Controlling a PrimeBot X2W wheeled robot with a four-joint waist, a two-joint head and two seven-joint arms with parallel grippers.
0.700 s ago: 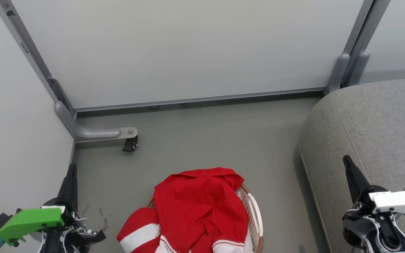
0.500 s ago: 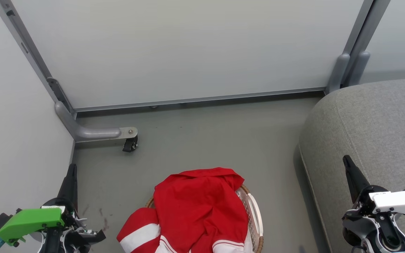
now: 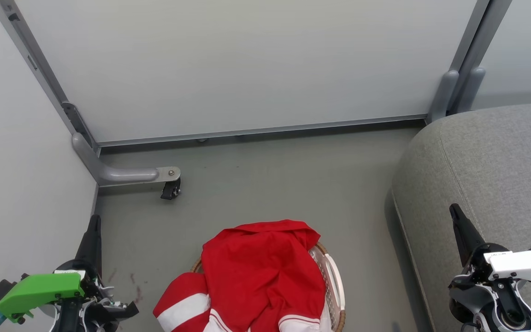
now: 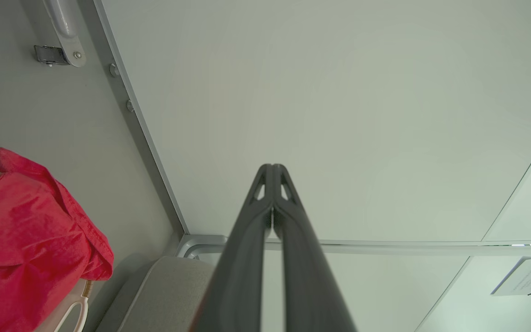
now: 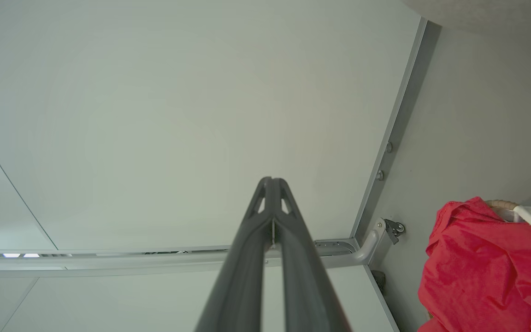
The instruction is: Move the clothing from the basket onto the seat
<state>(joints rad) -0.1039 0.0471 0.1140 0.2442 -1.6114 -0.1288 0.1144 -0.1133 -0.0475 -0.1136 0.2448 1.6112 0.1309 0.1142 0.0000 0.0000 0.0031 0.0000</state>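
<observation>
Red clothing [image 3: 261,272] with white bands is heaped in the basket [image 3: 334,286] at the bottom middle of the head view, spilling over its left side. The grey seat [image 3: 496,161] lies to the right. My left gripper [image 3: 94,221] points up at the lower left, shut and empty, well left of the basket. My right gripper [image 3: 454,211] is shut and empty over the seat's left part. In the left wrist view the gripper [image 4: 272,167] has its fingers pressed together, with the clothing [image 4: 21,244] at the left. The right wrist view shows the shut gripper [image 5: 271,180] and the clothing [image 5: 482,267] at the right.
White partition panels [image 3: 247,64] with grey frames close off the back and left. A caster foot [image 3: 171,186] juts onto the grey floor [image 3: 284,184] behind the basket. Open floor lies between basket, panels and seat.
</observation>
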